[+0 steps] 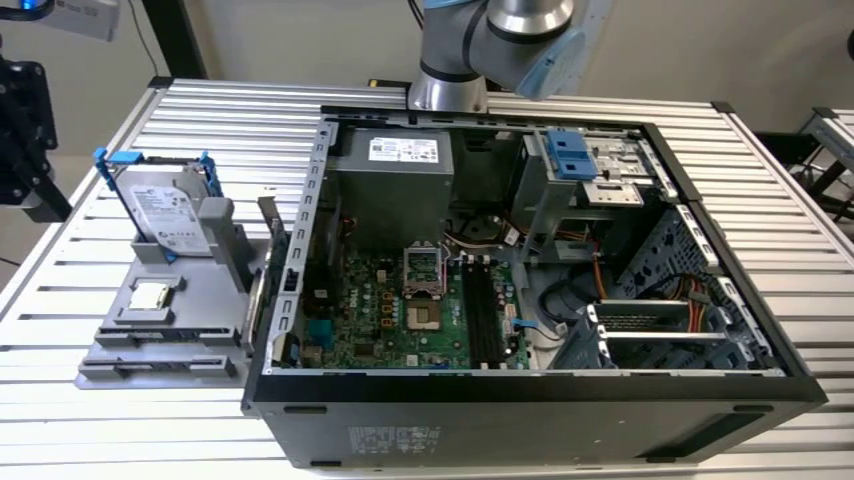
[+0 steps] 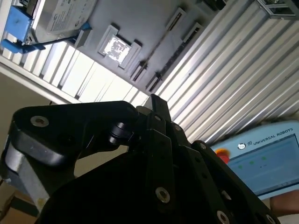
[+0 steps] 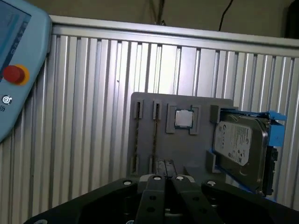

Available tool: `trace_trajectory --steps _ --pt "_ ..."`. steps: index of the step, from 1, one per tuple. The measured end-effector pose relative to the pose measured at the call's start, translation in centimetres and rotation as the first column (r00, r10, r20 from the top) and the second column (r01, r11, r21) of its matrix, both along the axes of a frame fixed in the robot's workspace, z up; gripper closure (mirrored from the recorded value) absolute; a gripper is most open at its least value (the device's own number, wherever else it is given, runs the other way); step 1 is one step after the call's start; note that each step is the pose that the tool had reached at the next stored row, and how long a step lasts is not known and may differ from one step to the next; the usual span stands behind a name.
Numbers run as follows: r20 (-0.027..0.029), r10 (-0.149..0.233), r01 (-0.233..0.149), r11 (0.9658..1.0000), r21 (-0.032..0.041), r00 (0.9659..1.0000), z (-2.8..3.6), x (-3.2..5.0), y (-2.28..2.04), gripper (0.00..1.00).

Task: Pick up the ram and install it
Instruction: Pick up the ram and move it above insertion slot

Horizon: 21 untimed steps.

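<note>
So the tool point(image 3: 167, 180) point(image 2: 154, 100) looks pinched right together in both wrist views, fingertips meeting with nothing between them. It's held up away from the table point(image 1: 134, 430), well apart from the gray holder point(image 3: 187, 149).

The ram point(image 3: 156, 133) sits edge-on in that holder. It's a thin dark strip in whichever of the two long slots is nearer the processor chip point(image 3: 183, 118). As for the other slot beside it, I honestly can't tell if anything's in there. On the other side of the chip, the hard drive point(image 3: 240, 144) leans in its blue-handled bracket.

In the exterior view the holder lies on the table just beside the open PC case point(image 1: 534, 388), on the exterior view's left. Inside the case the motherboard point(image 1: 387, 320) lies flat, with its long black memory slots point(image 1: 483, 310) running side by side. The arm point(image 1: 467, 50) comes in from behind the case. A light-blue pendant point(image 3: 14, 70) with a red button shows in both wrist views too.
</note>
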<state>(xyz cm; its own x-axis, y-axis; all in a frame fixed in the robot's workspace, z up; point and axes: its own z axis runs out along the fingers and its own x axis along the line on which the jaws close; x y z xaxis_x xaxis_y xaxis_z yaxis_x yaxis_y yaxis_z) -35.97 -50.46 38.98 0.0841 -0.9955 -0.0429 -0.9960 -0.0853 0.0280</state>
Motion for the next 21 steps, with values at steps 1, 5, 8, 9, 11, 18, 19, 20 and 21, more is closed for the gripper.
trace_trajectory --steps 1,5,8,9,11,18,19,20,21 --pt "0.0001 0.014 -0.014 0.9999 0.0000 0.9999 0.00 0.00 0.00 1.00" --pt "0.0001 0.035 -0.035 0.9994 0.0000 0.9994 0.00 0.00 0.00 1.00" --pt "0.0001 0.046 -0.046 0.9989 0.0000 0.9989 0.00 0.00 0.00 1.00" --pt "0.0001 0.050 -0.050 0.9988 0.0000 0.9988 0.00 0.00 0.00 1.00" --pt "0.0001 0.057 -0.057 0.9984 0.0000 0.9984 0.00 0.00 0.00 1.00" --pt "0.0001 0.084 -0.084 0.9965 0.0000 0.9965 0.00 0.00 0.00 0.00" --pt "0.0000 0.088 -0.088 0.9961 -0.0001 0.9961 0.00 0.00 0.00 0.00" --pt "0.0000 0.092 -0.092 0.9958 -0.0001 0.9958 0.00 0.00 0.00 0.00" --pt "0.0001 0.096 -0.096 0.9954 0.0000 0.9954 0.00 0.00 0.00 0.00"
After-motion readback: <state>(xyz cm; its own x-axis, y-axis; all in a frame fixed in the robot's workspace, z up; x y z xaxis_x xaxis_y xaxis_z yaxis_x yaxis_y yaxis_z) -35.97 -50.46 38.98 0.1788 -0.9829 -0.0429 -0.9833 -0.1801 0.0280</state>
